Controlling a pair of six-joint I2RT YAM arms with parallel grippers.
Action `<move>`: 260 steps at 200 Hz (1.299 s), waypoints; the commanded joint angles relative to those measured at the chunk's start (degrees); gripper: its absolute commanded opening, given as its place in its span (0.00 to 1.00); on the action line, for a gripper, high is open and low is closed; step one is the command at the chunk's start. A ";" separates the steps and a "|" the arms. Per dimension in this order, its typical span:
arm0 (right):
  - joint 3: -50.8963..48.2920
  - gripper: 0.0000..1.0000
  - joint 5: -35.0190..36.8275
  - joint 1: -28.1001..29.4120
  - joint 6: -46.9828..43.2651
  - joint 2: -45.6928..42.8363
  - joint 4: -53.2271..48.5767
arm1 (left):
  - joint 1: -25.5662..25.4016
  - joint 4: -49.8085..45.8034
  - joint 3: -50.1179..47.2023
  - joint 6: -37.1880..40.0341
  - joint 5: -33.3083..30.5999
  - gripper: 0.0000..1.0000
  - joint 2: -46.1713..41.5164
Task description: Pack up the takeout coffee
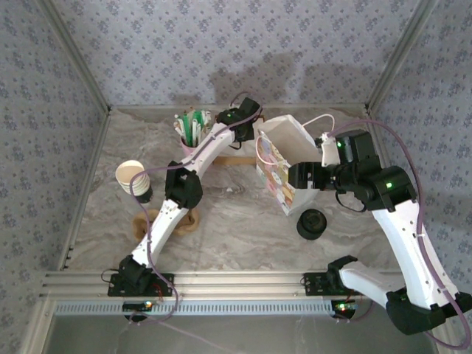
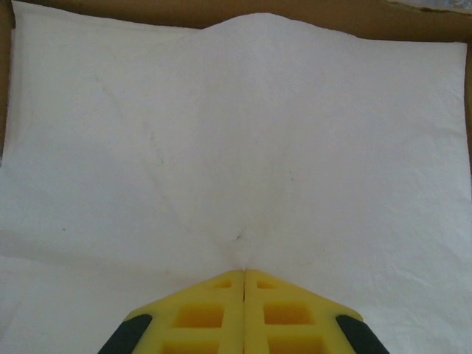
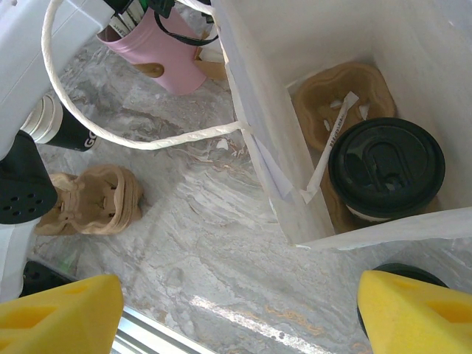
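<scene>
The takeout coffee [image 3: 386, 168], a cup under a round black lid, stands inside the white paper bag [image 3: 258, 125] in a brown cardboard carrier [image 3: 332, 99]. A paper-wrapped stick [image 3: 330, 144] leans beside it. My right gripper [image 3: 236, 317] hovers open over the marble just outside the bag's near wall, with nothing between its yellow fingers [image 3: 59, 313]. From above, the bag [image 1: 284, 158] stands mid-table with my right gripper [image 1: 296, 177] at its right side. At the bag's back left, my left gripper [image 2: 244, 271] is shut, pinching a white paper sheet [image 2: 236, 133] that creases toward the tips.
A squat pile of black lids [image 1: 312, 223] sits in front of the bag, close under my right arm. A stack of lidless cups [image 1: 131, 177] and cardboard carriers [image 1: 166, 220] lie at the left. A pink holder of sticks [image 1: 190, 133] stands at the back.
</scene>
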 commanded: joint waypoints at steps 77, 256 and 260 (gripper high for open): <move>-0.68 0.85 -1.09 -0.51 -1.16 -0.94 0.05 | 0.27 -1.22 2.15 1.32 -0.74 0.04 -7.05; -1.93 0.85 -1.40 -0.60 -1.10 -1.09 0.74 | 0.80 -0.71 1.88 -0.48 2.66 0.44 0.45; -1.95 0.85 -1.39 -0.64 -1.13 -1.09 0.68 | 0.84 -0.56 1.89 -0.57 2.77 0.45 0.72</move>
